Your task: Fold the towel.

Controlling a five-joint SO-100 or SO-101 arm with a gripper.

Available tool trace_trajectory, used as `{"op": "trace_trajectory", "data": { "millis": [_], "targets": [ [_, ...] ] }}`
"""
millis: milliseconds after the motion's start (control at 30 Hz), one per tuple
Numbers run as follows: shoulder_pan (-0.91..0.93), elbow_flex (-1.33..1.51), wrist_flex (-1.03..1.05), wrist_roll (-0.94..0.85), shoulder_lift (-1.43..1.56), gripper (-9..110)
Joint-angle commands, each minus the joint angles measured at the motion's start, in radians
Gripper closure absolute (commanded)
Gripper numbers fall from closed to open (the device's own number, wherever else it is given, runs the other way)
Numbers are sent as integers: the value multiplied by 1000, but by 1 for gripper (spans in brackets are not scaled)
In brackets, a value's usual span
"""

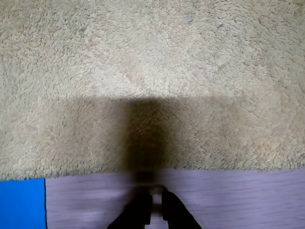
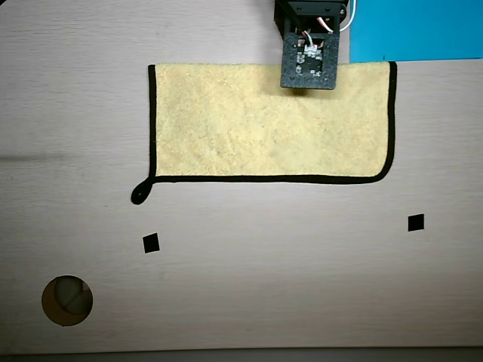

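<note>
The towel (image 2: 256,128) lies flat on the table as a pale yellow rectangle, with black edging on its left, bottom and right sides and a small black loop (image 2: 139,194) at its lower left corner in the overhead view. Its top edge shows no edging. The arm's black wrist block (image 2: 308,64) hangs over that top edge, right of centre, and hides the fingers there. In the wrist view the towel (image 1: 152,71) fills most of the frame. My gripper (image 1: 157,207) sits just off its edge over bare table, dark fingers (image 1: 139,212) close together with nothing between them.
A bright blue sheet (image 2: 415,30) lies at the top right of the overhead view beside the arm, and its corner (image 1: 21,202) shows in the wrist view. Two small black squares (image 2: 151,243) (image 2: 416,222) and a round hole (image 2: 66,300) mark the wooden table (image 2: 287,286) below the towel.
</note>
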Motion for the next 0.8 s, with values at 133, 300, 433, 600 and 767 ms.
{"op": "trace_trajectory", "data": {
  "millis": [133, 300, 433, 600, 767],
  "targets": [
    [-3, 40, 5, 17, 5, 101],
    [-3, 40, 5, 17, 5, 101],
    [-3, 40, 5, 17, 5, 101],
    [-3, 40, 5, 18, 5, 101],
    [-3, 40, 5, 35, 5, 97]
  ]
}}
